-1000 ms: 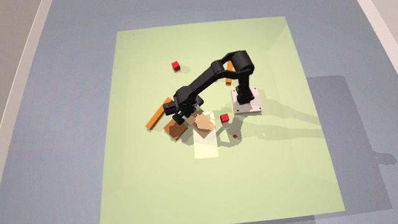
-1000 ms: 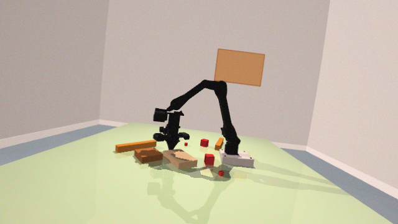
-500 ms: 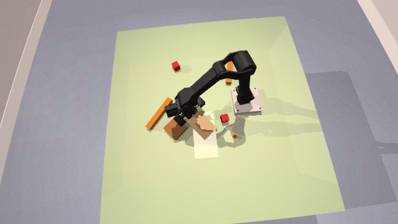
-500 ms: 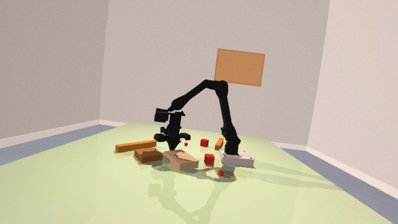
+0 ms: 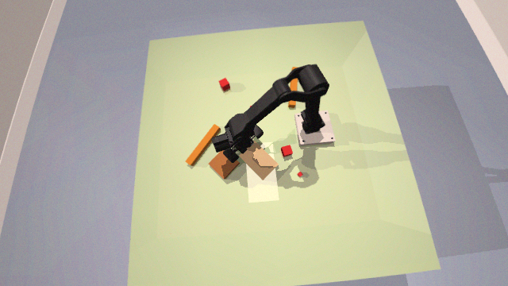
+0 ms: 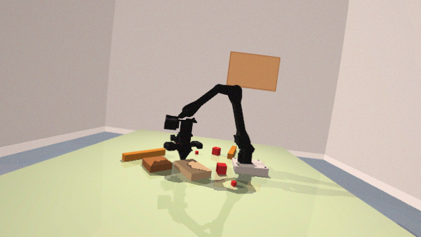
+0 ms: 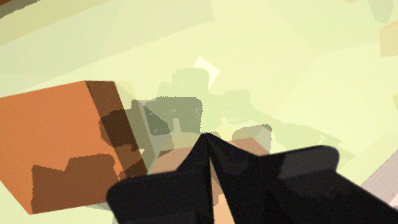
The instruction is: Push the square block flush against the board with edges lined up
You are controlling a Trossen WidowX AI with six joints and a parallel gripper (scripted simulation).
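Orange-brown square block (image 5: 223,165) (image 6: 156,164) (image 7: 55,145) sits apart beside the tan rectangular board (image 5: 259,162) (image 6: 193,169). I have my black hand (image 5: 237,149) (image 6: 184,158) (image 7: 205,137) pressed together near the board.
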